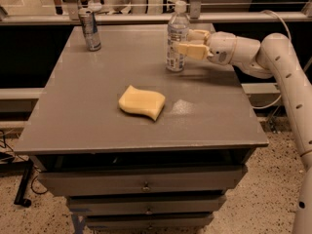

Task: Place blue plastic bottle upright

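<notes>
Checking blue plastic bottle: standing on its base, cap up, right of centre on tabletop, towards the back edge. Looks vertical, no visible lean.

Reaching in from the right with gripper, level with the label. Round the bottle by the look of it, near finger across the label's front and far finger behind. Can't judge squeeze force from here, nor whether the fingers are gripping or letting go.

Step in hand, best guess: tail end of placement. Set down, let go or not unclear. Looks done as far as uprighting goes.

Next move, best guess:
- Confirm base flat on tabletop before backing out.
- Any opening still to do, slowly and evenly, to avoid nudging a tall, narrow-based, probably light bottle.
- Back out to the right along the approach line. No lift with the bottle between the fingers, no sweep across it.
- Watch for cling to the label on retreat; likely to tip if dragged.

Elsewhere: drink can upright at the far left corner, well apart. Yellow sponge mid-tabletop, nearer the front, also well apart. Neither in the retreat path. Nothing to dodge on the right side.
</notes>
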